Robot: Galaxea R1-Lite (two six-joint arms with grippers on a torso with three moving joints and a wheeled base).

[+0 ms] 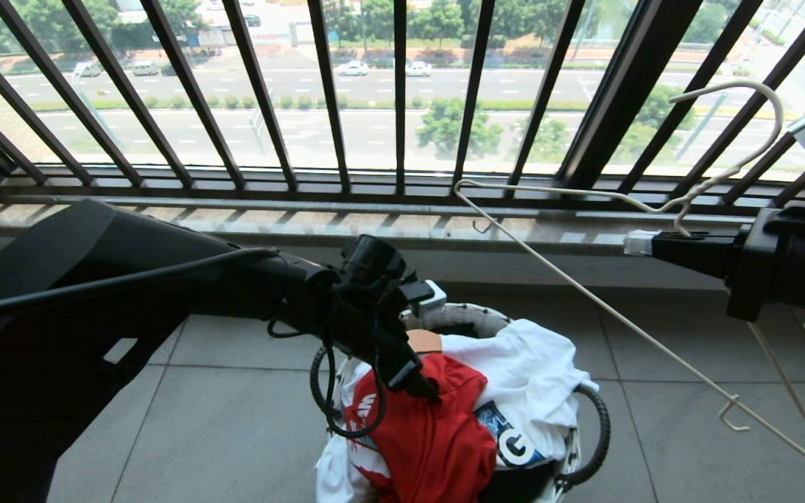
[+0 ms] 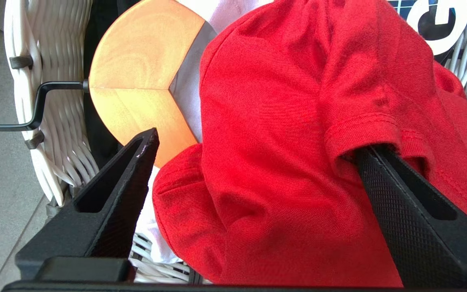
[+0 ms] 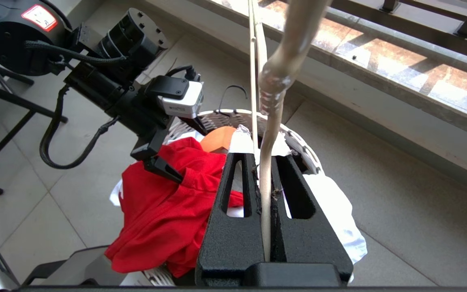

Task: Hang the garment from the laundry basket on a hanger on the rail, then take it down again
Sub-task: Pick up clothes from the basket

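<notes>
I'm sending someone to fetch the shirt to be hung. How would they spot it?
Below the barred window, a white basket stands on the tiled floor. The red T-shirt lies on top, under the open left gripper. It is the only red thing; the shirt beside it is white.

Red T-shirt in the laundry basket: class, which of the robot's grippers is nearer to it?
Left. The left gripper is open down on the red T-shirt, fingers straddling a fold. The right gripper is off to the side above the floor, shut on the wire hanger.
</notes>
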